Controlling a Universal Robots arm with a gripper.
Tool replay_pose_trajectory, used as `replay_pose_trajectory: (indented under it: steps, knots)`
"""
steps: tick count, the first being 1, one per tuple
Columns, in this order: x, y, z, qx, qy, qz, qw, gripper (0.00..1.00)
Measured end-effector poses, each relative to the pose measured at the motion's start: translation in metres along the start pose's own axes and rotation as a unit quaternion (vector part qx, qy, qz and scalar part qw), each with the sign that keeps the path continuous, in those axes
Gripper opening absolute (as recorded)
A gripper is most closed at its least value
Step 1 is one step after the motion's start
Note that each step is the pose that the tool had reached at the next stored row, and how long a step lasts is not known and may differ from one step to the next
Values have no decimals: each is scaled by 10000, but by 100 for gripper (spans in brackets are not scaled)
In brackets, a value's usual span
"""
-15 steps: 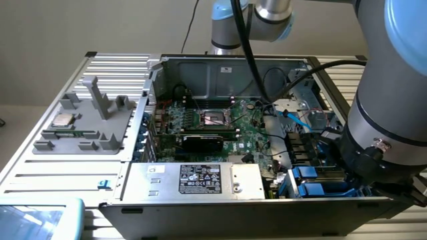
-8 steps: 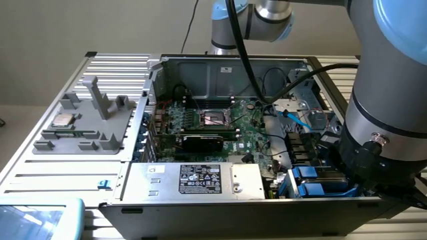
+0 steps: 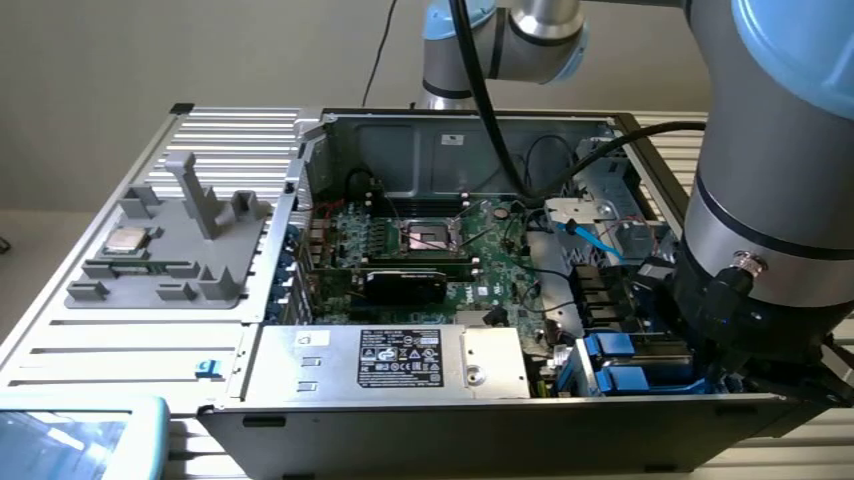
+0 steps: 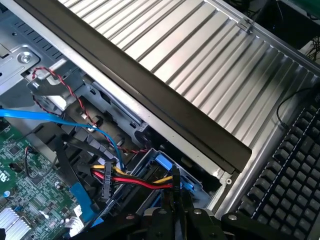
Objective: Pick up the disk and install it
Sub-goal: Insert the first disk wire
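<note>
One grey and light-blue robot arm (image 3: 774, 200) reaches into the corner of an open computer case (image 3: 454, 150), at the exterior view's right. The case lies on its side on a ribbed metal table (image 3: 80, 340).

The gripper (image 4: 175, 194) has its black fingers drawn almost together, with a black plug held between them. Its tips are close to the disk (image 4: 164, 162), which sits in a drive bay in that corner of the case. The blue plastic bracket along the disk's edge shows, and its white label is hidden. Whether the tips touch it cannot be told.

Writing: a silver power supply box (image 3: 487, 360) along the case's near wall carries a black-and-white sticker (image 3: 400, 362), with print too small to read. White markings on the green motherboard (image 3: 501, 265) are also unreadable.

Around the bay, a bundle of red, yellow and black wires (image 4: 140, 182) ends in a black plug (image 4: 106, 182) held in the gripper. A blue flat cable (image 4: 50, 119) and a thin twisted red-and-black wire (image 4: 55, 76) cross nearby. The black case rim (image 4: 150, 95) runs between the bay and the table. A black keyboard (image 4: 285, 175) lies beyond the rim.

At the exterior view's left, well apart from the case, a grey fixture (image 3: 174, 250) holds a small square silver chip (image 3: 127, 240).
</note>
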State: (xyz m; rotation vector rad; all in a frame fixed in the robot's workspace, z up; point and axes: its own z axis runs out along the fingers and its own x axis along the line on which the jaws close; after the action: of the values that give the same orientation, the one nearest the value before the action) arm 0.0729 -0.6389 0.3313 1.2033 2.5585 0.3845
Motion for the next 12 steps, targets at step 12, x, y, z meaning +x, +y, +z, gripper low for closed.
replay_pose_trajectory:
  steps: [12]
  knots:
    - [85,67,12,132,-133,-38,9998,16]
